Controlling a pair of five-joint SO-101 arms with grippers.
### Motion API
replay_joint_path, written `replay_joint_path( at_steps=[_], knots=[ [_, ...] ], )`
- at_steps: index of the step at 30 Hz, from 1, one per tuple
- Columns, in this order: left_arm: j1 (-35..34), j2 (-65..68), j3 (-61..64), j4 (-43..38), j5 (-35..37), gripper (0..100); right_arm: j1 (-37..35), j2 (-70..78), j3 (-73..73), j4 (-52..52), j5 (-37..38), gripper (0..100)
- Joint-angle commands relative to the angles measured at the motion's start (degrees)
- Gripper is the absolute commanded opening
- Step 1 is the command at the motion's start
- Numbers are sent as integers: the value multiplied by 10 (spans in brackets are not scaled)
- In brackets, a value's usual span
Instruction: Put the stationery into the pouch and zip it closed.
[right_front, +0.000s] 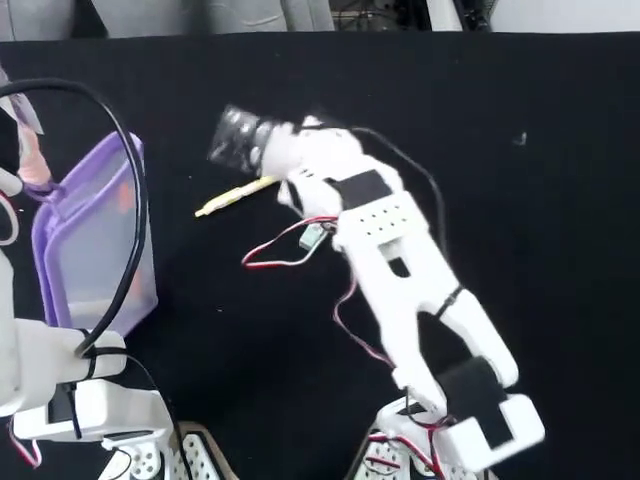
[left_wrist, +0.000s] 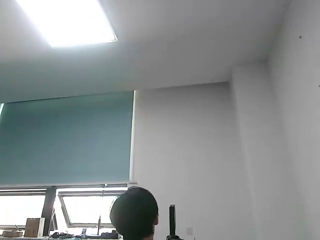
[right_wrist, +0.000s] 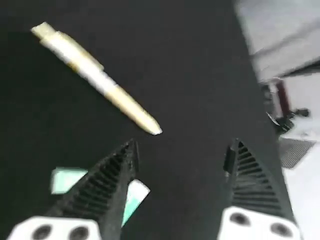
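A yellow and white pen (right_front: 236, 196) lies on the black table, left of centre. My right gripper (right_front: 234, 140) hovers just beyond it, a little above the cloth. In the right wrist view the pen (right_wrist: 95, 75) lies slantwise ahead of the right gripper (right_wrist: 182, 147), whose ribbed black fingers (right_wrist: 112, 182) stand open with nothing between them. A pale green and white item (right_wrist: 65, 180) shows partly behind one finger. The translucent purple pouch (right_front: 95, 235) stands tilted at the table's left edge, next to the left arm (right_front: 40, 370). I cannot tell whether that arm holds it.
A black cable (right_front: 125, 180) loops from the left arm across the pouch. Red and white wires (right_front: 290, 250) hang under the right arm (right_front: 400, 270) over the middle of the table. The right half of the black table (right_front: 540, 200) is bare.
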Motion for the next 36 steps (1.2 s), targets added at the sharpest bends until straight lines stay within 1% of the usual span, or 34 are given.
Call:
replay_joint_path(
  at_steps=[1,3,8,16,27,31,36],
  knots=[
    [-2,-7,-11,3,4,29,-22,22,-30,27,51,276],
    [-2,-7,-11,3,5,29,-25,52,-34,25,67,276],
    [1,-7,-12,2,6,29,-38,167,-94,6,74,276],
    [-2,-8,-12,2,4,29,-40,387,-297,9,74,276],
    [0,-8,-12,2,6,29,-52,575,-573,156,73,276],
    [0,-8,-12,2,6,29,-63,634,-655,167,70,276],
    [0,-8,-12,2,6,29,-94,725,-750,170,69,275]
  ],
)
